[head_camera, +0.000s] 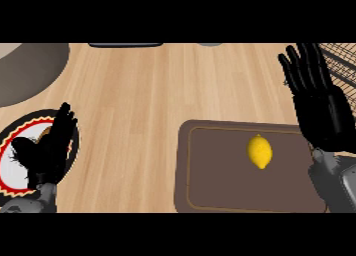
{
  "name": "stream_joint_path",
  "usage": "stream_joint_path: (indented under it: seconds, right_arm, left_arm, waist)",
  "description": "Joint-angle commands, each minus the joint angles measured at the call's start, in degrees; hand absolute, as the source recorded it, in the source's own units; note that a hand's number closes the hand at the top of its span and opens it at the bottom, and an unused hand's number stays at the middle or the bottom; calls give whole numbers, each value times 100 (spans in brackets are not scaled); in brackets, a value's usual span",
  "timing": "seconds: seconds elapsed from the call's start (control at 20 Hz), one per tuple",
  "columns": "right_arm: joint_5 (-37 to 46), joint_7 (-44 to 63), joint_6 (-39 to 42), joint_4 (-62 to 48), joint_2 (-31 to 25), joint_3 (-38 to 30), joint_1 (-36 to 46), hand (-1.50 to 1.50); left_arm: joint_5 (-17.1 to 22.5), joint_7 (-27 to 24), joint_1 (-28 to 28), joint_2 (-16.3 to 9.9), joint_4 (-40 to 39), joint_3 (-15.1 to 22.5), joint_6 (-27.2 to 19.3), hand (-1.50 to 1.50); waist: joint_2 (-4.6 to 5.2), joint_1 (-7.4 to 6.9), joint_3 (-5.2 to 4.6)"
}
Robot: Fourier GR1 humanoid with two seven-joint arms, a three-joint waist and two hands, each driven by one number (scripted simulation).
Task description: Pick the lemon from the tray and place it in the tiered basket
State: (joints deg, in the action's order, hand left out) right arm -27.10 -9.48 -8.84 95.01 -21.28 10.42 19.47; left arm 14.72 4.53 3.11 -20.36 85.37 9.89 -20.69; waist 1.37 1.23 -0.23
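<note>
Black hands (pixel 321 105), grey forearms (pixel 343 182)

A pale wood-grain worktop (pixel 159 100) fills the view, its planks running top to bottom. At about nine o'clock, toward the lower left, lies a round plate (pixel 5 150) with a black rim, a red and yellow zigzag band inside it and a white centre; much of it is hidden. At ten o'clock, in the upper left corner, a large grey-brown rounded shape (pixel 22 72) lies on the wood, cut off by the view's edge. At twelve o'clock, along the far edge, a flat dark object (pixel 125 45) shows only as a thin strip, and just to its right a small grey shape (pixel 208 44) peeks in.
</note>
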Motion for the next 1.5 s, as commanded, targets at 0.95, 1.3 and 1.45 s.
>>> stream_joint_path:
  seconds: [0.95, 1.3, 1.45]
  right_arm:
    - [4231, 3392, -3318, -2856, 111, 1841, 1218, -150]
    - [4682, 5426, -904, -3281, -759, 2809, 1651, -150]
    - [4642, 6414, 142, -2922, -615, 3191, 2044, -150]
  left_arm:
    - [-60, -1001, 369, 220, -696, 598, 1579, 0]
    - [-89, -1056, 404, 271, -798, 602, 1558, 0]
    - [-91, -1034, 432, 300, -831, 618, 1572, 0]
  waist:
    - [-244, -55, -29]
    - [-311, -54, -83]
    - [-327, -49, -66]
